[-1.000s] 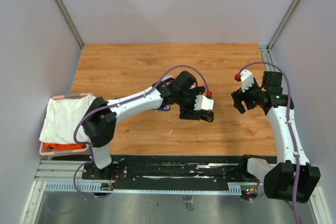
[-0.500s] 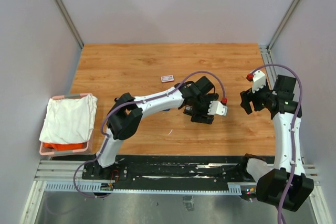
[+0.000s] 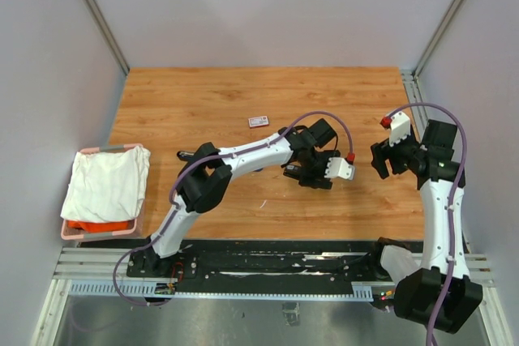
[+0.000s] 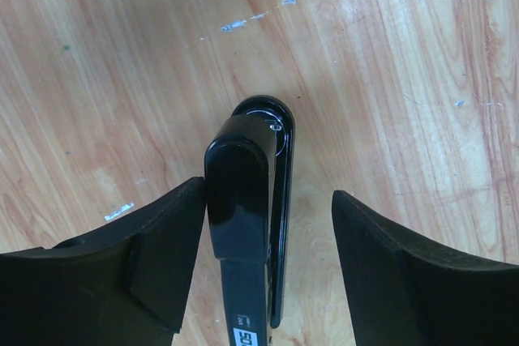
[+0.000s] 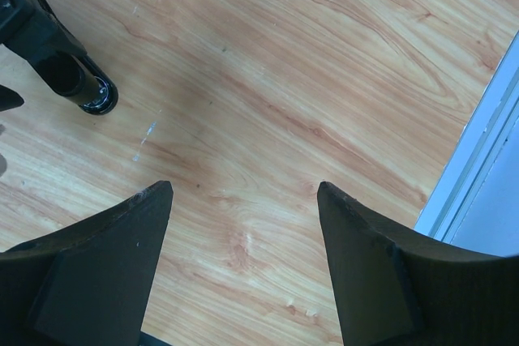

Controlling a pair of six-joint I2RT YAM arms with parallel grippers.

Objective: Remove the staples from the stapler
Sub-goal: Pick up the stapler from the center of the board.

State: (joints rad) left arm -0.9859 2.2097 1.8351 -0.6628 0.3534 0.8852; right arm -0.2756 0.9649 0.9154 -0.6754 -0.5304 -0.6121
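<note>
Now my left gripper point(image 4: 268, 200) stands open astride the stapler point(image 4: 243, 192) at mid-table, my right gripper point(image 5: 243, 192) open and empty to its right; the staples are hidden, inside I think. Next I must clamp the body.

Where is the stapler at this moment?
In the left wrist view, the black stapler lies on the wooden table inside the open left gripper, close against one finger. From above, it sits right of the table's centre.

Black stapler point(image 4: 243, 200) between spread fingers point(image 4: 146, 257), possibly against one of them.
</note>
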